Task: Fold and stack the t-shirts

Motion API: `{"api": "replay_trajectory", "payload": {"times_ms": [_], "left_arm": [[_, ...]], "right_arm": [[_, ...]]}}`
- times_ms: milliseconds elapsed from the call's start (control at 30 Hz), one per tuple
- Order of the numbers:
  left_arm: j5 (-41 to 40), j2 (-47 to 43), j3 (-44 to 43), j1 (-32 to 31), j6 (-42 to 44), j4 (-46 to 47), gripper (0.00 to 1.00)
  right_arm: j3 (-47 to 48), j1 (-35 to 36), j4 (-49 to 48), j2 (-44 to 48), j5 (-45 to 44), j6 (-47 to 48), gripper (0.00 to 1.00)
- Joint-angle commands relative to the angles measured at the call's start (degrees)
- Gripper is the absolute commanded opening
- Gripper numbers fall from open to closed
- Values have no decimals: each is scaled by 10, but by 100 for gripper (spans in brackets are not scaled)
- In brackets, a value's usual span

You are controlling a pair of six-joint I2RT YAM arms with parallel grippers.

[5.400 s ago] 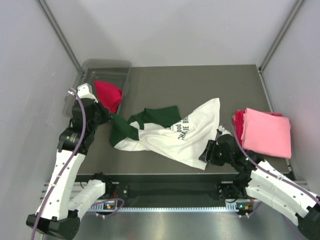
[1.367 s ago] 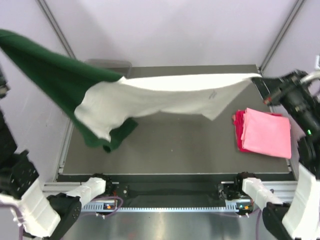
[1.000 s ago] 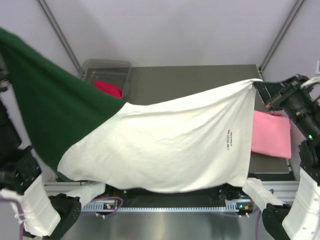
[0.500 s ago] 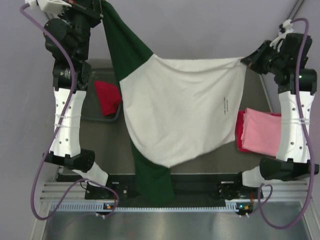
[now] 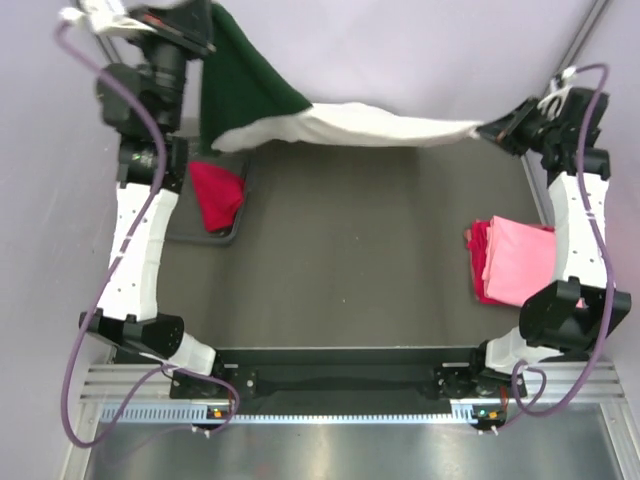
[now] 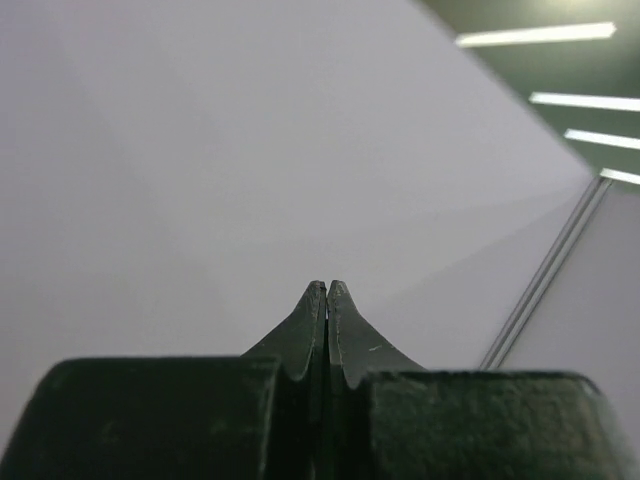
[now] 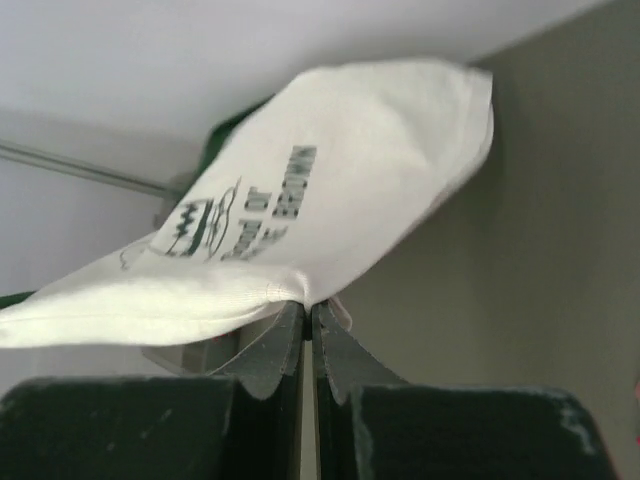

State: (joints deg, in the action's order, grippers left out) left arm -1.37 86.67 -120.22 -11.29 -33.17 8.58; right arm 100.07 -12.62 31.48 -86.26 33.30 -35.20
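Note:
The white t-shirt with dark green sleeves (image 5: 360, 125) hangs stretched in the air over the far edge of the table, between my two raised grippers. My left gripper (image 5: 200, 28) holds its green end at the top left. In the left wrist view the gripper (image 6: 327, 287) is shut and no cloth shows. My right gripper (image 5: 497, 128) is shut on the white hem (image 7: 300, 290), and the black print (image 7: 240, 215) faces the right wrist camera. A red t-shirt (image 5: 215, 190) lies in the bin. A folded pink t-shirt (image 5: 530, 262) lies on a folded red one (image 5: 478, 262) at the right.
The clear grey bin (image 5: 200, 237) stands at the left of the dark table (image 5: 350, 260). Grey walls and metal frame posts (image 5: 585, 30) close in the back and sides. Both arms stand tall along the table's left and right sides.
Half a second ago the shirt hung down wide over the table with a green sleeve dangling to the front. Now it has swung up and back into a narrow band between the grippers.

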Motion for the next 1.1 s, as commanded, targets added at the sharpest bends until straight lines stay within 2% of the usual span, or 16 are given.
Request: {"api": "replay_trajectory", "payload": {"times_ms": [0,33,67,233,433,767,1067], "left_arm": [[67,-39,103,1,35,23,0],[75,-83,164,0,37,30,0],[77,-84,193,0,37,30,0],[97,-247,374,-1,31,12,0],[121,-404,514,-3,-13,-35,0],[189,-570,586,-2,-51,-176,0],[225,-659,645,0,-69,-276,0]], "right_arm": [[-87,-3,-53,17,20,5,0],[-109,-4,-61,24,19,11,0],[-131,-5,-66,31,19,11,0],[-258,-16,-78,102,7,38,0],[-360,-46,-35,208,-25,72,0],[-497,-90,42,337,-61,121,0],[-539,-115,50,385,-111,116,0]]}}
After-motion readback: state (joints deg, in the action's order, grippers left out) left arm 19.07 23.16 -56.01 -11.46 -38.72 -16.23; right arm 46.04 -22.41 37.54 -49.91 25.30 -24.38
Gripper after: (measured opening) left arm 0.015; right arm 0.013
